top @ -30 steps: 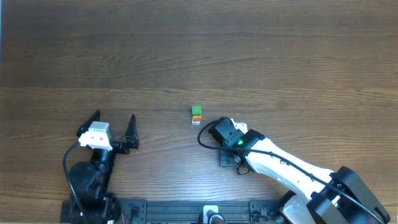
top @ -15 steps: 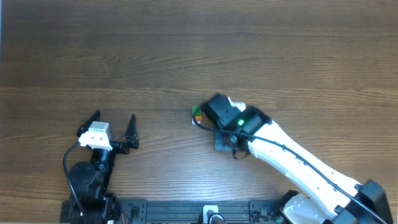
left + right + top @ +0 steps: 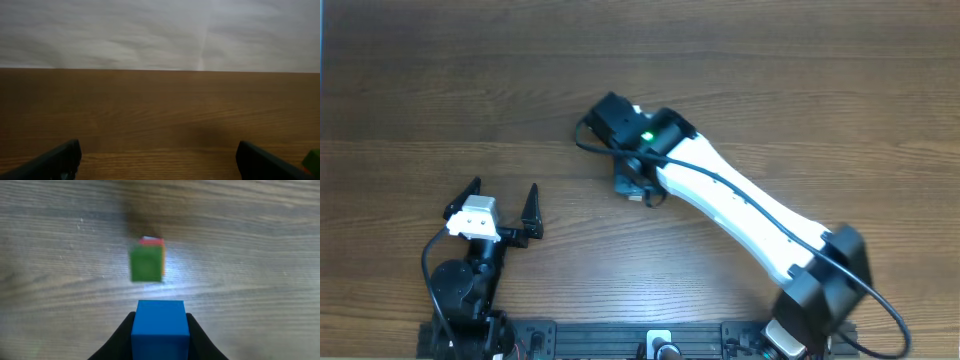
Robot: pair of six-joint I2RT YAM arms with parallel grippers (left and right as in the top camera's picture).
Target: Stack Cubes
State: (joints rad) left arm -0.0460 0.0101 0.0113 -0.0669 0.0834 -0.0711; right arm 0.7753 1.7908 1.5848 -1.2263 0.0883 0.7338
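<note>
Seen from above, we find the left tool (image 3: 504, 190) parked by its base, fingers spread and empty, well apart from the work. The white right arm reaches across the brown wooden bench (image 3: 800, 90), with the right tool (image 3: 632, 186) near the middle.

Through the left wrist camera, we catch an edge of the small green cube (image 3: 312, 161) beyond one finger.

At the right wrist, the tool is clamped on a small blue cube (image 3: 160, 325). The green cube, sitting atop an orange-red cube (image 3: 151, 241), stands just ahead of it and slightly to one side, not touching. We judge the blue cube must go forward until it is squarely over the green top.
</note>
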